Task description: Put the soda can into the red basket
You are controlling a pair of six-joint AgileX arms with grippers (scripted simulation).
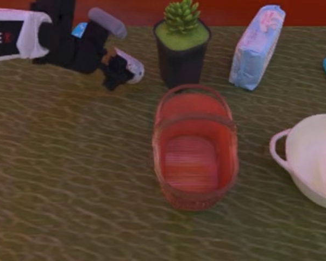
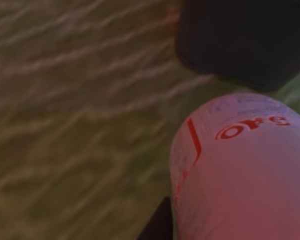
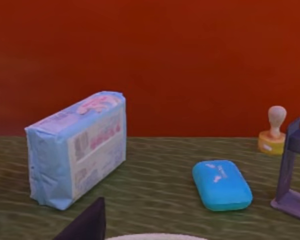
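Now I am holding the can clamped in my left gripper, tilted above the table at the far left; the basket is lying to its right, nearer me.

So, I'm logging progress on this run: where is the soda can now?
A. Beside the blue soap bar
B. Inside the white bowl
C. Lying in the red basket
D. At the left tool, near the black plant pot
D: the soda can sits at the left tool, beside the black plant pot; the red basket holds nothing.
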